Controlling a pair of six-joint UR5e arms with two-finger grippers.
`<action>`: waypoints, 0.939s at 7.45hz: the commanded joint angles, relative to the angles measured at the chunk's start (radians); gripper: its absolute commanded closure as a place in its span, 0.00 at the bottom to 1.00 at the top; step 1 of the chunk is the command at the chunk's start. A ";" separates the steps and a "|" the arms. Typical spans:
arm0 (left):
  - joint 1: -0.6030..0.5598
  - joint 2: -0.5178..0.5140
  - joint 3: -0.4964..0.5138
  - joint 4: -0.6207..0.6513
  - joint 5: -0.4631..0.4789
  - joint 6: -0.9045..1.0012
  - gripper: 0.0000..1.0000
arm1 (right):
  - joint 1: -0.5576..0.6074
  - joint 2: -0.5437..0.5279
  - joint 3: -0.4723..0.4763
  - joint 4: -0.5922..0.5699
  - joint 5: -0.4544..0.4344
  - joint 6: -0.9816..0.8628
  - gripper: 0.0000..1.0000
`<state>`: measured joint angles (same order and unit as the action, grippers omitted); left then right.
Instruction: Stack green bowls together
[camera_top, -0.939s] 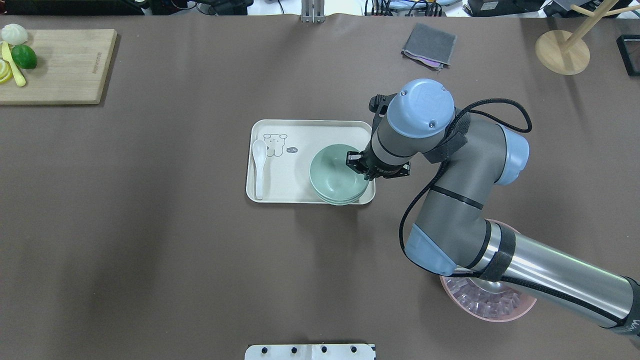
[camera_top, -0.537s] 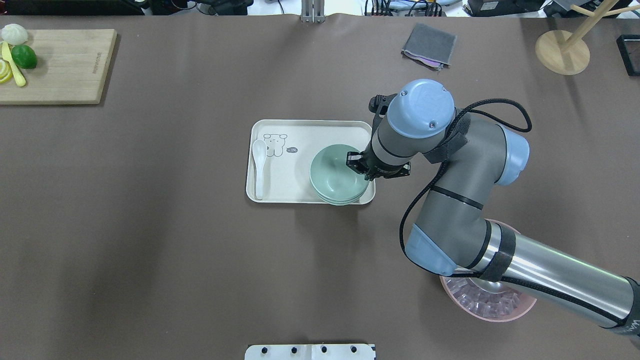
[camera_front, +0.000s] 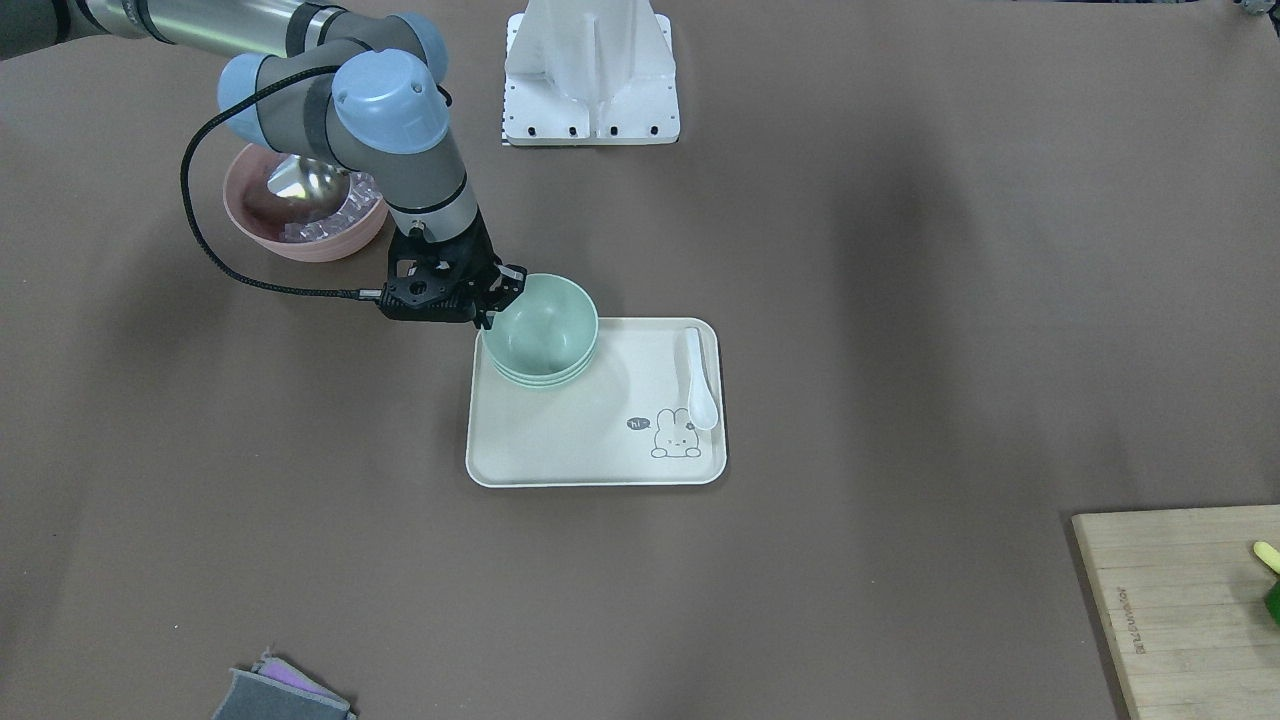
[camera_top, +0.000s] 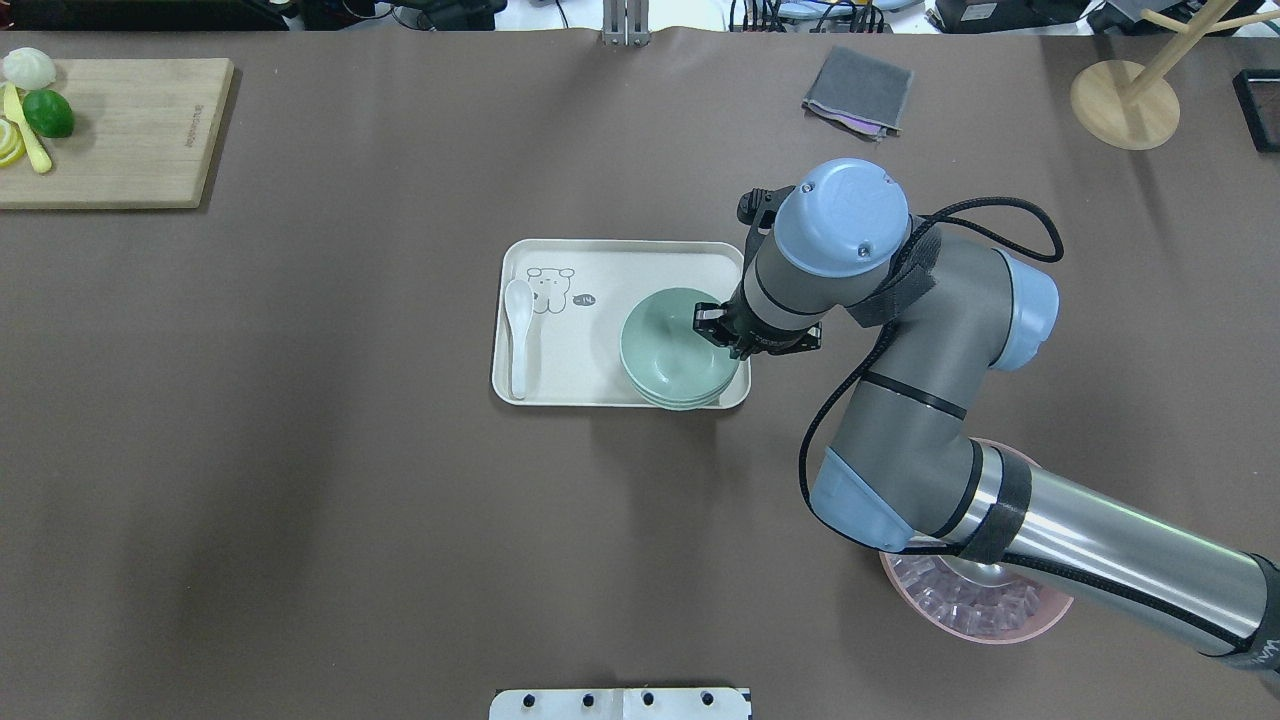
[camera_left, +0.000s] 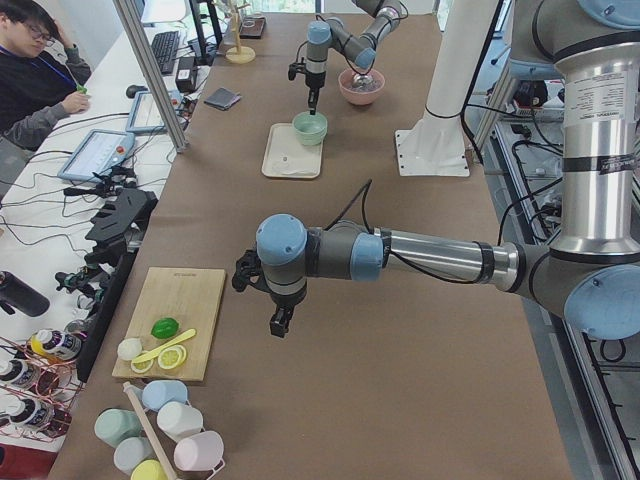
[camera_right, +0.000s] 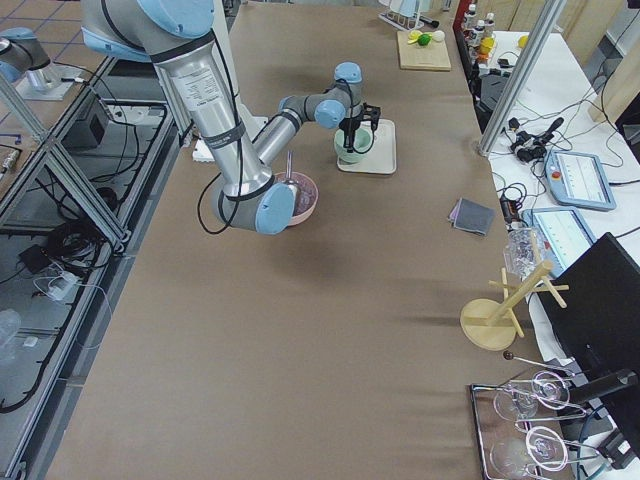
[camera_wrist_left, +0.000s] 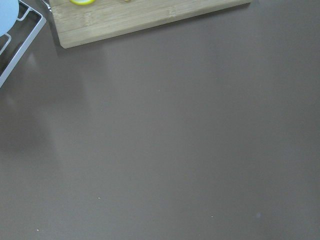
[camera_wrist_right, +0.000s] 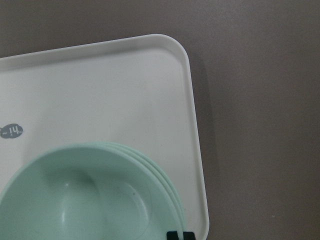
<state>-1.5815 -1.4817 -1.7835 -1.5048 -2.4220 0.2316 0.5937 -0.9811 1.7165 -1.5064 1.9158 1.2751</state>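
Three pale green bowls (camera_top: 672, 350) sit nested in one stack on the near right corner of a cream tray (camera_top: 600, 265); their three rims show in the right wrist view (camera_wrist_right: 75, 200). My right gripper (camera_top: 722, 338) stands at the right rim of the top bowl, and its fingertips (camera_wrist_right: 173, 235) are pinched together on that rim. From the front the gripper (camera_front: 493, 308) meets the stack (camera_front: 535, 325) at its edge. My left gripper (camera_left: 280, 325) hangs over bare table far to the left, beside the cutting board; I cannot tell whether it is open or shut.
A white spoon (camera_top: 518, 335) lies at the tray's left end. A pink bowl (camera_top: 985, 610) with a metal scoop sits under my right forearm. A cutting board (camera_top: 130, 130) with fruit is far left, a grey cloth (camera_top: 858, 92) and a wooden stand (camera_top: 1125, 105) at the back right.
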 joint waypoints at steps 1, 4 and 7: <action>0.002 -0.002 -0.001 0.000 0.000 0.000 0.02 | 0.000 -0.001 0.005 0.000 -0.042 -0.042 0.01; 0.000 0.000 0.001 0.000 0.000 0.000 0.02 | 0.005 -0.001 0.009 -0.002 -0.049 -0.042 0.00; 0.002 0.000 0.004 0.002 0.001 -0.008 0.02 | 0.099 -0.008 0.008 -0.009 -0.018 -0.086 0.00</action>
<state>-1.5813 -1.4818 -1.7809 -1.5038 -2.4208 0.2275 0.6424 -0.9855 1.7253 -1.5084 1.8800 1.2215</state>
